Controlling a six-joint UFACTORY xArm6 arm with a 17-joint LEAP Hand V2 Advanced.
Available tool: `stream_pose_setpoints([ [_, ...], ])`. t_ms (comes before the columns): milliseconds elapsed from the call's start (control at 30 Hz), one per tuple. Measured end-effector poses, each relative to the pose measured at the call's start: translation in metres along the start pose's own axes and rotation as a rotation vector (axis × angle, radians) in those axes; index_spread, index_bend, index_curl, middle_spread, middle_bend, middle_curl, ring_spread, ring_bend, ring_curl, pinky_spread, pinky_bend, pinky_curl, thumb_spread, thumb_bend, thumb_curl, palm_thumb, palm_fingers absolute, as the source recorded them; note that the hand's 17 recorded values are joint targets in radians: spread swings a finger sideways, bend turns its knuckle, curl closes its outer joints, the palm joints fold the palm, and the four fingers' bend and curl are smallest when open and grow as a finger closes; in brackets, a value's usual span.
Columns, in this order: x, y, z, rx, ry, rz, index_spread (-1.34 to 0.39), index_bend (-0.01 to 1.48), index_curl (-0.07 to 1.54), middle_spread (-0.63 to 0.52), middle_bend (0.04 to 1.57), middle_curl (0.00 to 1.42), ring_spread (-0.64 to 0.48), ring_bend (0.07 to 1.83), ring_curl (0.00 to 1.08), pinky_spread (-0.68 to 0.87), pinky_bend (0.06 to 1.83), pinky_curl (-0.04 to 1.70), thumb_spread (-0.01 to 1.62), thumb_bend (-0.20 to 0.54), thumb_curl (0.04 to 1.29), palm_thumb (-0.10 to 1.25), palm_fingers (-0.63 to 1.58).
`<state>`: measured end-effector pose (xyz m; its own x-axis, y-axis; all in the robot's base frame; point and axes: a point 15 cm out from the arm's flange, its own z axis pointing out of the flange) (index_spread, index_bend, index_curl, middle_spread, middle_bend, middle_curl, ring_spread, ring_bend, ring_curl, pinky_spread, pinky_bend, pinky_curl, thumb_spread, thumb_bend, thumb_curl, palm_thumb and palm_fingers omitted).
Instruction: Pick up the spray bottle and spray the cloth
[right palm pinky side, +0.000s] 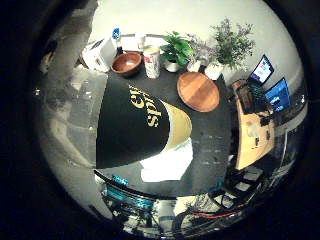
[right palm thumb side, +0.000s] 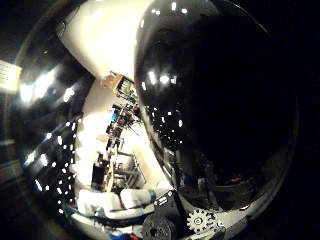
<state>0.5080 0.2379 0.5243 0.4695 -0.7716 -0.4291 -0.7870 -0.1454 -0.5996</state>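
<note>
The spray bottle (right palm pinky side: 131, 125), black with a gold band, sits right against the hand's (right palm thumb side: 200, 221) palm, above a white cloth (right palm pinky side: 167, 162) on the dark surface (right palm pinky side: 210, 135). Whether the fingers close round it cannot be told.

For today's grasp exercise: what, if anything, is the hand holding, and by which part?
The black spray bottle fills both palm views, so it sits against the palm, body side; the fingers' closure on it cannot be told.

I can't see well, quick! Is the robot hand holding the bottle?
Right hand: the spray bottle sits close against the palm, but whether it is gripped cannot be told.
</note>
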Motion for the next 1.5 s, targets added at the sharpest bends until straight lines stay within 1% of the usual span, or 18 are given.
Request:
stream_pose_setpoints([
  [233, -0.04, -0.019, 0.01, 0.137, -0.225, 0.01, -0.27, 1.09, 0.84, -0.15, 1.31, 0.76, -0.23, 1.35, 0.75, -0.28, 1.05, 1.24, 1.2, -0.013, 0.52, 0.85, 1.1],
  [367, -0.052, -0.018, 0.031, 0.171, -0.341, 0.074, -0.27, 1.09, 0.84, -0.15, 1.31, 0.76, -0.24, 1.34, 0.76, -0.28, 1.06, 1.24, 1.2, -0.01, 0.53, 0.86, 1.1],
  [567, -0.063, -0.015, 0.074, 0.213, -0.485, 0.131, -0.27, 1.09, 0.84, -0.15, 1.31, 0.76, -0.23, 1.33, 0.77, -0.28, 1.06, 1.24, 1.2, -0.012, 0.54, 0.86, 1.11],
  [667, -0.063, -0.009, 0.105, 0.202, -0.535, 0.176, -0.27, 1.09, 0.84, -0.15, 1.32, 0.76, -0.23, 1.33, 0.77, -0.28, 1.06, 1.24, 1.2, -0.011, 0.55, 0.87, 1.11],
  [833, -0.075, 0.003, 0.145, 0.166, -0.591, 0.209, -0.27, 1.09, 0.84, -0.15, 1.32, 0.75, -0.22, 1.33, 0.77, -0.28, 1.06, 1.24, 1.2, -0.014, 0.56, 0.86, 1.11],
  [1000, -0.1, -0.001, 0.159, 0.147, -0.68, 0.231, -0.26, 1.09, 0.84, -0.15, 1.32, 0.75, -0.22, 1.33, 0.77, -0.28, 1.06, 1.24, 1.2, -0.012, 0.57, 0.86, 1.11],
  [1067, -0.113, 0.006, 0.17, 0.123, -0.717, 0.245, -0.26, 1.09, 0.84, -0.15, 1.32, 0.75, -0.22, 1.33, 0.77, -0.28, 1.06, 1.25, 1.2, -0.012, 0.57, 0.86, 1.11],
  [1133, -0.122, 0.009, 0.178, 0.108, -0.73, 0.241, -0.26, 1.09, 0.84, -0.15, 1.32, 0.75, -0.22, 1.33, 0.77, -0.28, 1.06, 1.25, 1.2, -0.013, 0.58, 0.85, 1.11],
  [1267, -0.12, 0.015, 0.198, 0.086, -0.731, 0.252, -0.26, 1.09, 0.84, -0.15, 1.32, 0.74, -0.22, 1.33, 0.77, -0.28, 1.06, 1.25, 1.2, -0.012, 0.58, 0.85, 1.11],
  [1500, -0.133, 0.046, 0.235, 0.022, -0.736, 0.237, -0.25, 1.09, 0.84, -0.15, 1.32, 0.74, -0.22, 1.33, 0.77, -0.28, 1.06, 1.25, 1.21, -0.012, 0.58, 0.85, 1.11],
])
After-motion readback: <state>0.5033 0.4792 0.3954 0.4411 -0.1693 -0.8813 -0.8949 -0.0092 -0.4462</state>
